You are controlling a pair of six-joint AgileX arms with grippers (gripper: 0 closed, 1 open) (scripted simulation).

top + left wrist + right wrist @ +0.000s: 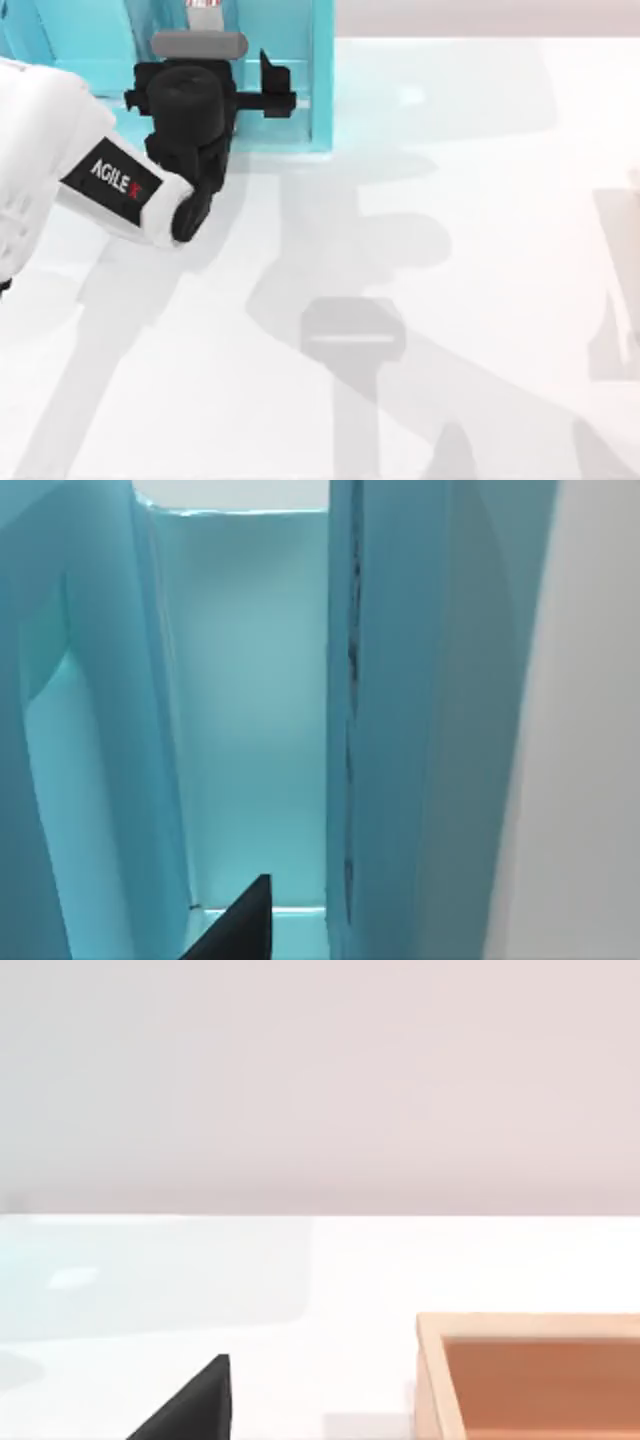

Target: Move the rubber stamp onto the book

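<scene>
Left gripper [250,95] is poked into the turquoise shelf unit [320,90] around 11 o'clock, and open or closed can't be told. Right gripper [190,1405] is idle. The rubber stamp's spot can't be made out. It's probably light and rigid, so best pinched across its flat sides.

From my remote station I saw a white table [450,300] under even, bright light, crossed by soft grey shadows that fell toward its near edge. A turquoise shelf unit [322,90] stood at the far left of the table, directly ahead of my left arm's end effector; the left wrist view looked into one of its tall compartments [250,710], with a divider wall [380,720] beside it. Behind the table a plain pale wall [320,1080] ran across. Ahead of my right end effector, a light wooden box [530,1370] with an orange-brown interior sat on the table.
</scene>
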